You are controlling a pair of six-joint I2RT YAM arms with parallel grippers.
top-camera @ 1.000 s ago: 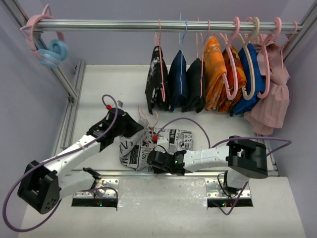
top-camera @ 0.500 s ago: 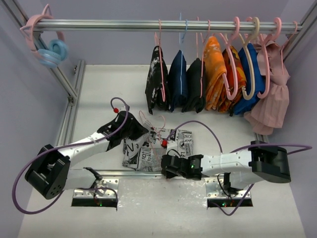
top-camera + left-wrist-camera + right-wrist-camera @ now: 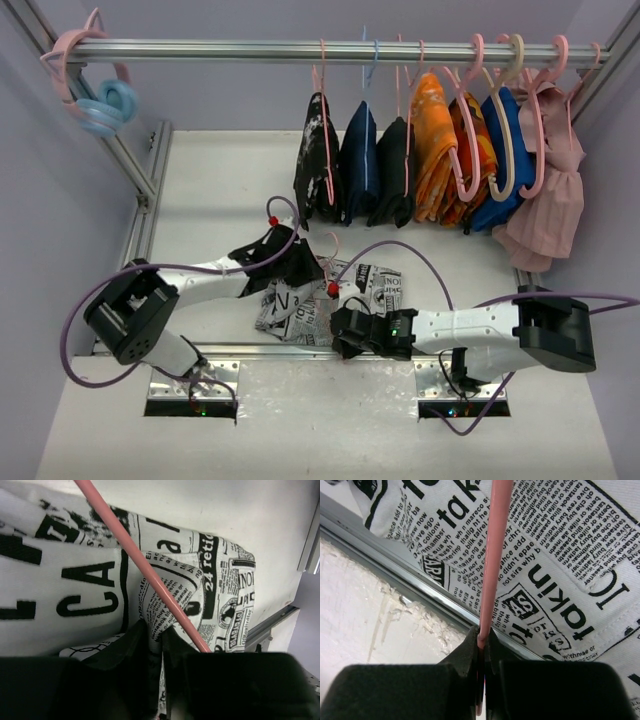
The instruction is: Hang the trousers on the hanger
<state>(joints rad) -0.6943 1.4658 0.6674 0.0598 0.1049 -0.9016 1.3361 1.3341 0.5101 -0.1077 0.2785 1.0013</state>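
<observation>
**Top external view.** The white cloth trousers printed with black newspaper text (image 3: 372, 285) lie crumpled on the pale worktop (image 3: 220, 180), near its front edge and between the two arms. The left end effector (image 3: 303, 272) sits over the trousers' left part. The right end effector (image 3: 342, 325) is at their near edge. A short curve of the thin pale-pink wire hanger (image 3: 333, 246) shows just behind the cloth, and the rest of it is hard to trace from here. At the back, a row of garments on hangers (image 3: 440, 150) hangs from a metal rail (image 3: 250, 50), well apart from the trousers.

**Left wrist view.** The left end effector (image 3: 155, 630) has its black fingers (image 3: 137, 640) only narrowly apart, with a fold of the trousers (image 3: 75, 590) in the gap. I cannot tell whether the fold is pinched or merely lying there. The hanger's pink wire (image 3: 150, 575) runs diagonally across the cloth from the upper left. It passes behind the right-hand finger. Bare worktop (image 3: 225, 510) shows beyond.

**Right wrist view.** The right end effector (image 3: 482, 630) is clamped tight on the hanger's pink wire (image 3: 495, 540), which rises straight up from between the fingers and across the trousers (image 3: 560, 570). The cloth overlaps a metal edge strip (image 3: 395, 575).
</observation>
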